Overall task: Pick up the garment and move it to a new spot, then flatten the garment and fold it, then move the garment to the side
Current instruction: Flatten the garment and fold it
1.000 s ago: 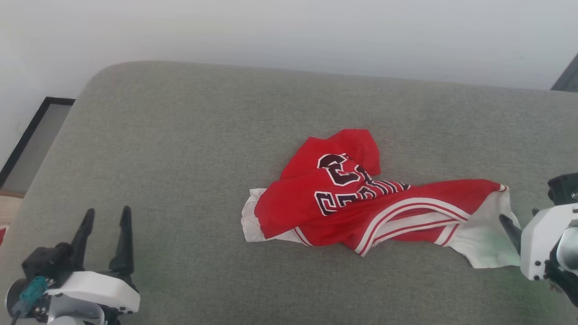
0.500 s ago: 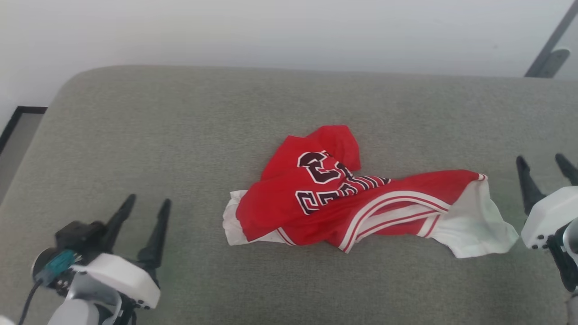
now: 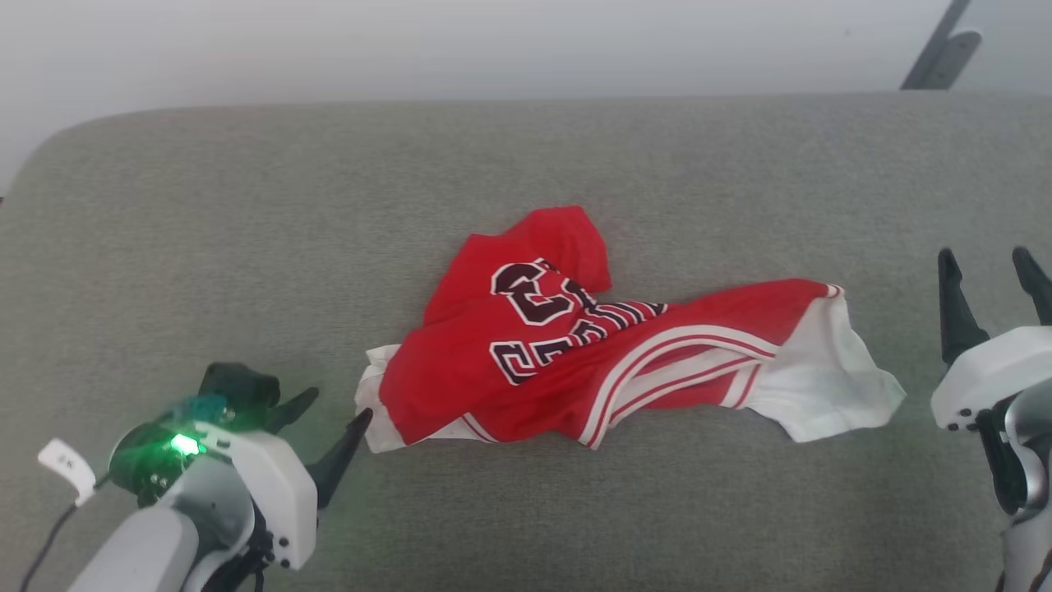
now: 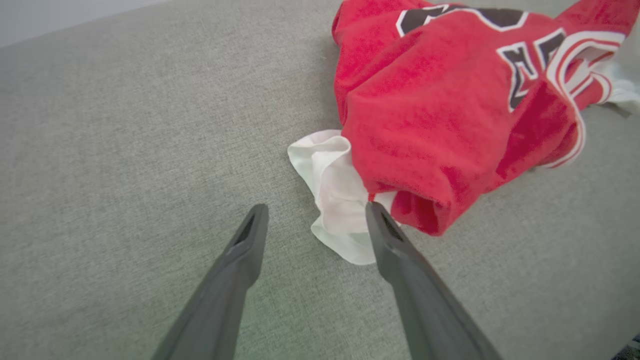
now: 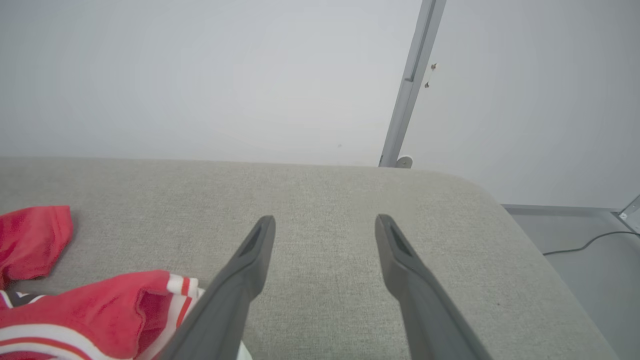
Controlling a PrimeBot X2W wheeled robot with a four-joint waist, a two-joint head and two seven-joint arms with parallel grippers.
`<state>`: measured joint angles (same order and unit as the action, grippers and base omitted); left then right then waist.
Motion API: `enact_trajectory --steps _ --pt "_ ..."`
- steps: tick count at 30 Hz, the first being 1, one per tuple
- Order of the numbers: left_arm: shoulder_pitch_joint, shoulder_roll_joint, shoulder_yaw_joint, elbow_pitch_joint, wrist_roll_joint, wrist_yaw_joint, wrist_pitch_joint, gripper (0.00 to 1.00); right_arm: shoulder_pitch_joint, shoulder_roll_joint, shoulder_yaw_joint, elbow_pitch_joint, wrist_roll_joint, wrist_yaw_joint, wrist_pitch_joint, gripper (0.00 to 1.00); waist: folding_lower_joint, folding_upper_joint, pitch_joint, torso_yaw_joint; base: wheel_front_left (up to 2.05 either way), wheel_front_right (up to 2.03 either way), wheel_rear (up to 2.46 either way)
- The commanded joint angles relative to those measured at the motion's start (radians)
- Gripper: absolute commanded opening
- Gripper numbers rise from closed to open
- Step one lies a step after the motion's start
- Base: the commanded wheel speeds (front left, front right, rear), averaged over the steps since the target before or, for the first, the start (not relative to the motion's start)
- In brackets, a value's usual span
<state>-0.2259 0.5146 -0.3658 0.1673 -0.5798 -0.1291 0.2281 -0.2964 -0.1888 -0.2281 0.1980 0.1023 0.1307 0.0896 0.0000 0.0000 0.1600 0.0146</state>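
In the head view, the shirt [image 3: 460, 370] is folding over itself and hiding part of its black lettering in the creases, while the right gripper [image 3: 985, 256] at 3 o'clock is running off the edge. In the left wrist view the shirt is spilling past the frame at 1 o'clock. In the right wrist view it is slipping off at 8 o'clock, with a finger [image 5: 240, 285] covering its white part.

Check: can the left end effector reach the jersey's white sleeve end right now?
Probably yes: the left end effector stands open, one fingertip right beside the white sleeve, nothing lying between them.
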Motion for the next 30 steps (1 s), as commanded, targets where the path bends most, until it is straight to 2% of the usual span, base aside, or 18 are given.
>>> enact_trajectory --steps 1,8,13,17,18,19,20,21,26,29,30 --pt "-0.024 0.002 -0.004 0.008 -0.016 -0.002 0.015 1.0 -0.016 0.007 0.003 -0.011 -0.011 0.0 -0.022 1.0 0.0 0.0 0.01 -0.013 0.0 0.0 0.0" --pt "-0.086 0.009 -0.053 0.093 -0.052 -0.002 0.127 1.0 -0.021 0.046 0.015 -0.029 -0.032 0.0 -0.141 1.0 0.0 0.0 0.031 -0.046 0.0 0.0 0.0" --pt "-0.145 -0.007 -0.094 0.155 -0.079 -0.002 0.176 1.0 -0.014 0.07 0.025 -0.009 -0.046 0.0 -0.173 1.0 0.0 0.0 0.038 -0.057 0.0 0.0 0.0" --pt "-0.187 -0.03 -0.129 0.234 -0.101 -0.002 0.272 1.0 -0.011 0.077 0.032 0.011 -0.059 0.0 -0.174 1.0 0.0 0.0 0.038 -0.056 0.0 0.0 0.0" --pt "-0.2 -0.035 -0.144 0.253 -0.102 -0.002 0.3 0.84 -0.012 0.078 0.033 0.014 -0.061 0.0 -0.176 1.0 0.0 0.0 0.038 -0.056 0.0 0.0 0.0" --pt "-0.209 -0.045 -0.15 0.276 -0.112 -0.002 0.327 0.43 -0.014 0.079 0.033 0.017 -0.063 0.0 -0.179 1.0 0.0 0.0 0.038 -0.055 0.0 0.0 0.0" --pt "-0.209 -0.045 -0.15 0.276 -0.112 -0.002 0.327 0.43 -0.014 0.079 0.033 0.017 -0.063 0.0 -0.179 1.0 0.0 0.0 0.038 -0.055 0.0 0.0 0.0" --pt "-0.218 -0.05 -0.163 0.295 -0.111 -0.002 0.35 0.0 -0.015 0.08 0.036 0.02 -0.063 0.0 -0.179 1.0 0.0 0.0 0.038 -0.054 0.0 0.0 0.0" --pt "-0.258 -0.075 -0.22 0.338 -0.124 -0.002 0.411 0.0 -0.024 0.077 0.053 0.029 -0.072 0.0 -0.175 1.0 0.0 0.0 0.041 -0.055 0.0 0.0 0.0" --pt "-0.269 -0.06 -0.242 0.328 -0.131 -0.002 0.428 0.0 -0.026 0.076 0.053 0.032 -0.069 0.0 -0.18 1.0 0.0 0.0 0.042 -0.052 0.0 0.0 0.0" --pt "-0.27 -0.03 -0.249 0.314 -0.115 -0.002 0.443 0.0 -0.023 0.074 0.049 0.034 -0.068 0.0 -0.182 1.0 0.0 0.0 0.042 -0.048 0.0 0.0 0.0"
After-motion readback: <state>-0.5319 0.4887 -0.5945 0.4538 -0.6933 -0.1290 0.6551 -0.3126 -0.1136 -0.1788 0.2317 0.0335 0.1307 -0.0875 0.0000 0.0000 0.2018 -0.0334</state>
